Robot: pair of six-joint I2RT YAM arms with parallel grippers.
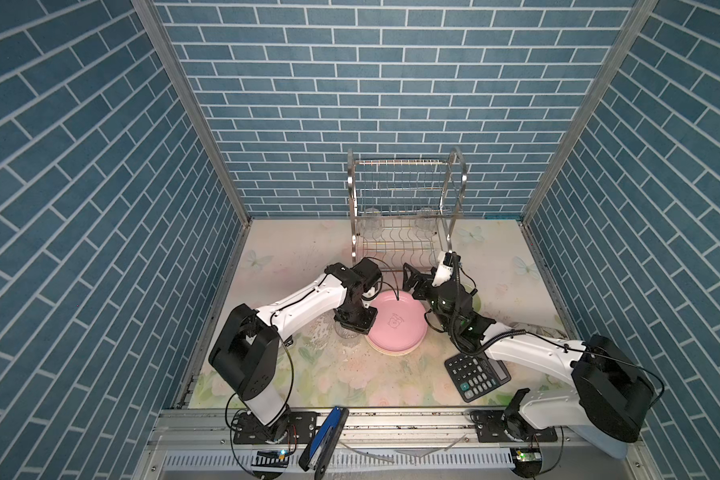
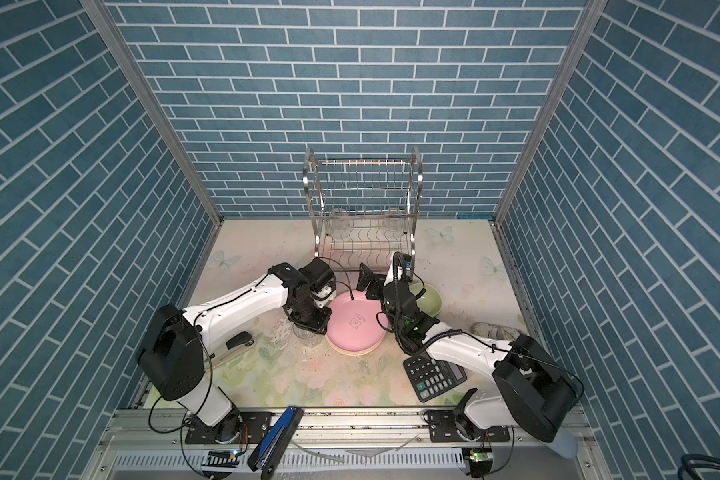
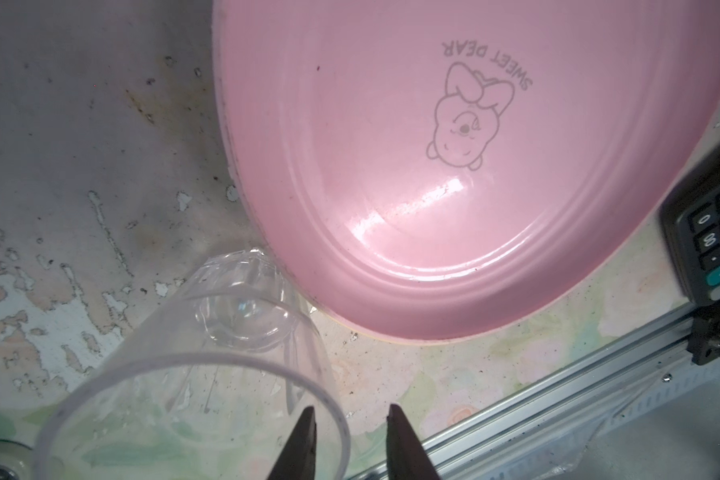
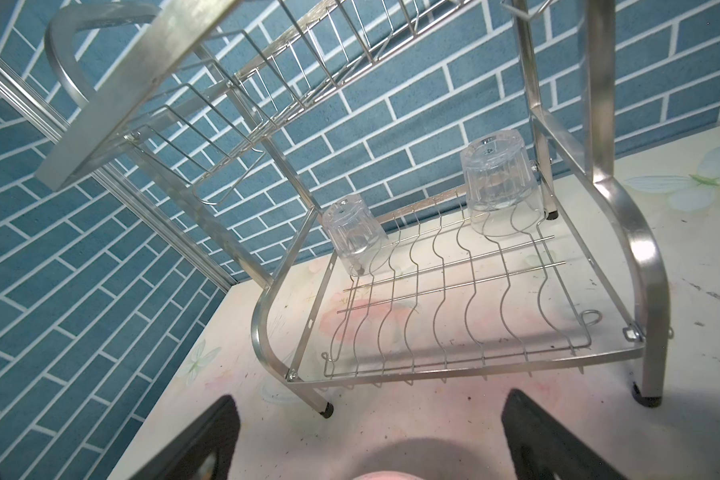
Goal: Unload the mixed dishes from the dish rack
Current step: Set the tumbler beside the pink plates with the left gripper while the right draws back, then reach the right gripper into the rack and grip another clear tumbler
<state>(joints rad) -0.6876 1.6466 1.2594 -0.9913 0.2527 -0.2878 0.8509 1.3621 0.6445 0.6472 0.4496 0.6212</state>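
Standing at the back of the counter [image 1: 292, 249], the dish rack [image 1: 406, 216] holds 2 clear glasses [image 4: 356, 235] [image 4: 497, 178], both upside down at the rear corners of its lower tier. A 3rd glass [image 3: 225, 332] sits mouth-up on the counter just beside the pink plate [image 3: 433, 166]. The left end effector [image 3: 352, 440] has its jaws narrowly parted, straddling that glass's rim. The right end effector [image 4: 368, 397] gapes wide, facing the rack.

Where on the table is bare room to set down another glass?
Bare: the table left of the rack, and the strip between plates and front rail. Crowded: plates, glass, bowl and calculator mid-table.
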